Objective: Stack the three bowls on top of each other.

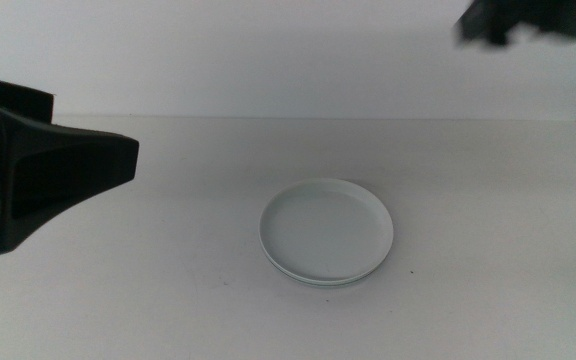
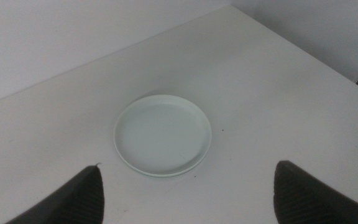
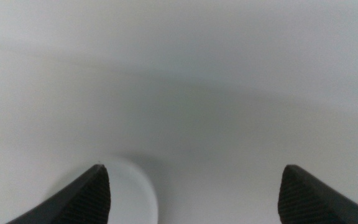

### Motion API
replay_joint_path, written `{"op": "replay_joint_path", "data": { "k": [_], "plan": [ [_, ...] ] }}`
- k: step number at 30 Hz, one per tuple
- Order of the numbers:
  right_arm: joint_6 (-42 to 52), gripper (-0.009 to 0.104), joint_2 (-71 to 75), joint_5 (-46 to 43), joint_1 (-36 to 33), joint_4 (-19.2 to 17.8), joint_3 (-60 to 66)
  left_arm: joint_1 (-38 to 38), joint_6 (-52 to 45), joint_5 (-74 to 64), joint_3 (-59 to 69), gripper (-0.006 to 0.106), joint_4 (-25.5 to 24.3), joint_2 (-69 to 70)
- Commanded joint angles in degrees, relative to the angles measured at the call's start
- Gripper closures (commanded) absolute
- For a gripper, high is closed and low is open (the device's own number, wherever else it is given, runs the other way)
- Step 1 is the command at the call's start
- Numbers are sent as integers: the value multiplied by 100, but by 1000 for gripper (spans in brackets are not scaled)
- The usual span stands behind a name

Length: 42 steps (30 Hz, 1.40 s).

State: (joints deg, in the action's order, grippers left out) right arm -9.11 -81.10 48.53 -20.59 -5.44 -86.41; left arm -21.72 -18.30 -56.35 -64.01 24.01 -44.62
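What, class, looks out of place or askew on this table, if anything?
Nothing stands out. The bowls sit nested in one neat stack, level, on the table, with a lower rim just showing beneath the top one. Nothing is spilled or damaged. The left gripper and right gripper hang open and empty, apart from the stack.

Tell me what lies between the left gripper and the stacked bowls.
Nothing: in the left wrist view, only bare white table separates the open left gripper from the stacked bowls. The middle view agrees.

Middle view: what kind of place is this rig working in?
Probably a lab test bench: a bare white table, a plain white wall behind, only stacked bowls laid out.
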Motion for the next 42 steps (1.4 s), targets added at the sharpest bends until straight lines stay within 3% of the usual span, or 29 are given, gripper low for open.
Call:
{"op": "replay_joint_path", "data": {
  "k": [1, 6, 10, 13, 18, 22, 35, 39, 42],
  "plan": [
    [-199, 2, 675, 110, 7, -354, 117, -4, 12, 40, 18, 7, 2, 16],
    [-984, 2, 1862, -186, 7, -1047, 1058, -4, 12, 40, 18, 7, 2, 16],
    [-1236, 2, 2557, -649, 7, -1131, 1858, -4, 12, 150, 58, 7, -45, 16],
    [-1516, 2, 2845, -862, 7, -1278, 2149, -4, 12, 1299, 334, 7, -45, 191],
    [-1542, 2, 3047, -992, 7, -1501, 2180, -4, 12, 3155, 1153, 7, -562, 552],
    [-1771, 2, 3045, -891, 7, -1179, 2180, 136, 12, 3213, 1664, 7, -653, 851],
    [-1786, 2, 3045, -928, 7, -1199, 2180, 1679, 28, 3459, 3293, 7, -664, 2855],
    [-1786, 2, 3045, -928, 7, -1199, 2180, 1964, 123, 3247, 3515, 7, -1074, 3386],
    [-1786, 2, 3045, -928, 7, -1199, 2180, 2065, 976, 3206, 3648, 7, -1408, 3652]
  ]
}}
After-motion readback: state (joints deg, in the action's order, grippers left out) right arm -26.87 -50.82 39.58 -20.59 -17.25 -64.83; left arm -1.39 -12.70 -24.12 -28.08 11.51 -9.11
